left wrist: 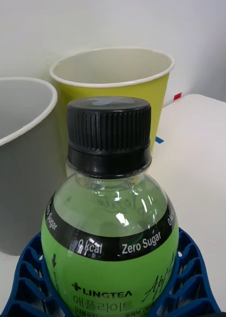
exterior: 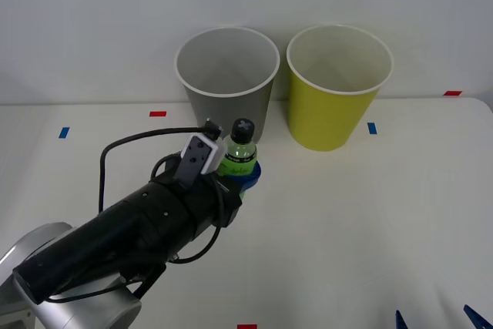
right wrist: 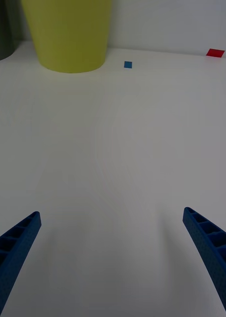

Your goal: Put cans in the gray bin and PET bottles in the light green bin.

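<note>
The PET bottle [exterior: 239, 150], green-bodied with a black cap, stands upright in my left gripper [exterior: 245, 176], which is shut on its lower body. It is just in front of the gray bin [exterior: 227, 75]. The light green bin [exterior: 337, 98] stands to the right of the gray one. In the left wrist view the bottle [left wrist: 110, 208] sits between the blue fingers [left wrist: 190, 277], with the gray bin [left wrist: 19, 168] and the light green bin [left wrist: 113, 74] behind it. My right gripper [exterior: 435, 320] rests open at the near right edge, over bare table [right wrist: 111, 213]. No cans are in view.
Both bins stand at the back of the white table [exterior: 370, 221], close to the wall. Small red [exterior: 158, 113] and blue [exterior: 372, 128] tape marks dot the tabletop. The right wrist view also takes in the light green bin [right wrist: 68, 34].
</note>
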Motion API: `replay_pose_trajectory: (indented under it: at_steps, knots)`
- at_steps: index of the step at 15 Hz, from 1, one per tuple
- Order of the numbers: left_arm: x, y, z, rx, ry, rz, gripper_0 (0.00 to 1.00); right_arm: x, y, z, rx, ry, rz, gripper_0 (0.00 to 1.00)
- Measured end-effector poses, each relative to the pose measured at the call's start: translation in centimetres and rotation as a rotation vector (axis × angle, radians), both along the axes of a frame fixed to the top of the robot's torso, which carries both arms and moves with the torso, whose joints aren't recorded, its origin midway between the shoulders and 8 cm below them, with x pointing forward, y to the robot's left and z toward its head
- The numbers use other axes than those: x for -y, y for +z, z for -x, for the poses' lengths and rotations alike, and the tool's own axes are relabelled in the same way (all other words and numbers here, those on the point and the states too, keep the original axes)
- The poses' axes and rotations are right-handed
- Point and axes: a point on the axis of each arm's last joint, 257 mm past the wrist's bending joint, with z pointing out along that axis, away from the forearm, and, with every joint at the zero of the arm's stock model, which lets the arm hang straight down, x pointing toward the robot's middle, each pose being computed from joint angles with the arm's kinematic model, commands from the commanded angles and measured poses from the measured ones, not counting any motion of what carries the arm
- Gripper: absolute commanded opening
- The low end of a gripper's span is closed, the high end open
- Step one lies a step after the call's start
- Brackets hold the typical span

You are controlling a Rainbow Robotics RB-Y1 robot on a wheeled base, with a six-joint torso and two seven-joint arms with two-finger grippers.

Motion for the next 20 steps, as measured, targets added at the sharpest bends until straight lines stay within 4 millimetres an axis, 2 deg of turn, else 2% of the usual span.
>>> replay_pose_trajectory:
  at_steps: [4,11,17,20]
  knots:
    - [-1.7,4.6,1.4,-0.042,0.012,0.051,0.02,0.0,0.0,0.0,0.000,0.000,0.000,1.00]
    - [-4.3,10.6,-0.9,0.074,0.056,0.101,0.02,0.0,0.0,0.0,0.000,0.000,0.000,1.00]
    - [-4.9,12.9,-1.6,0.127,0.064,0.115,0.01,0.0,0.0,0.0,0.000,0.000,0.000,1.00]
    - [-3.6,13.4,-0.9,0.109,0.019,0.157,0.02,0.0,0.0,0.0,0.000,0.000,0.000,1.00]
